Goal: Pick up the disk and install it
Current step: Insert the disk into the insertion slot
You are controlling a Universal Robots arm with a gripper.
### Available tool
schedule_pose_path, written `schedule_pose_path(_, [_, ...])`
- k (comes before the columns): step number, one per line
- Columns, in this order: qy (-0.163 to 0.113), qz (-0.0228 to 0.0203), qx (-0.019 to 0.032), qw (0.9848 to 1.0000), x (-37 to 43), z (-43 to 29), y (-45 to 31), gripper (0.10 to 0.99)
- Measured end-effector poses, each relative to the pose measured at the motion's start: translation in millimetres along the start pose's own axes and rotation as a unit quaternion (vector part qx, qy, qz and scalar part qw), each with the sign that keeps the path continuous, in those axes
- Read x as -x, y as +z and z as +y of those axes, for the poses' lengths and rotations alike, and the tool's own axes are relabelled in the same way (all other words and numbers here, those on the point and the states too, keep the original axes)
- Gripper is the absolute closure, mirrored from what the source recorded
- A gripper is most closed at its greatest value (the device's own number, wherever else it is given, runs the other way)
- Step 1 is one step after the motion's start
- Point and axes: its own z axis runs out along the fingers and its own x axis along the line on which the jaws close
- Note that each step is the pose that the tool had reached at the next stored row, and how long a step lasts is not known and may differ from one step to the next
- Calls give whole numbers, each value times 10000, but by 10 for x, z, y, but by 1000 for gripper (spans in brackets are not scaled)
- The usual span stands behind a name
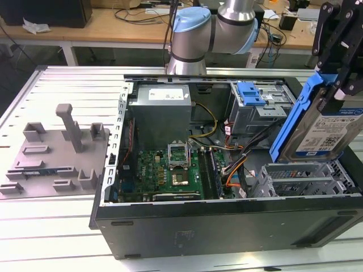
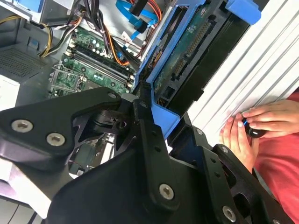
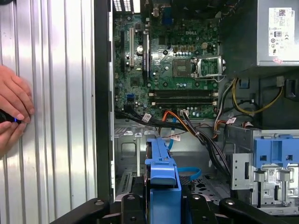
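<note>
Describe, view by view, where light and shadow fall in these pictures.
Exterior view: the table is brightly lit, the computer case dark outside. First wrist view: pale table beside the case's shadowed wall. Second wrist view: the gripper holding the disk looks dark, the table beyond it nearly white.

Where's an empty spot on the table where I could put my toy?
Bare ribbed table lies on the exterior view's left, between the grey fixture and the table's edges. Inside the computer case it's crowded with cables; the gripper holds the disk above it.
</note>
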Motion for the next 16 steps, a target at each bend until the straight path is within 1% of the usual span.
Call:
schedule_pose_path(3, [-4, 1, 13, 10000, -6, -7, 13, 718])
schedule_pose_path(4, [-8, 0, 20, 10000, -6, -8, 28, 718])
schedule_pose_path(16, [-10, 0, 21, 10000, -10, -9, 82, 718])
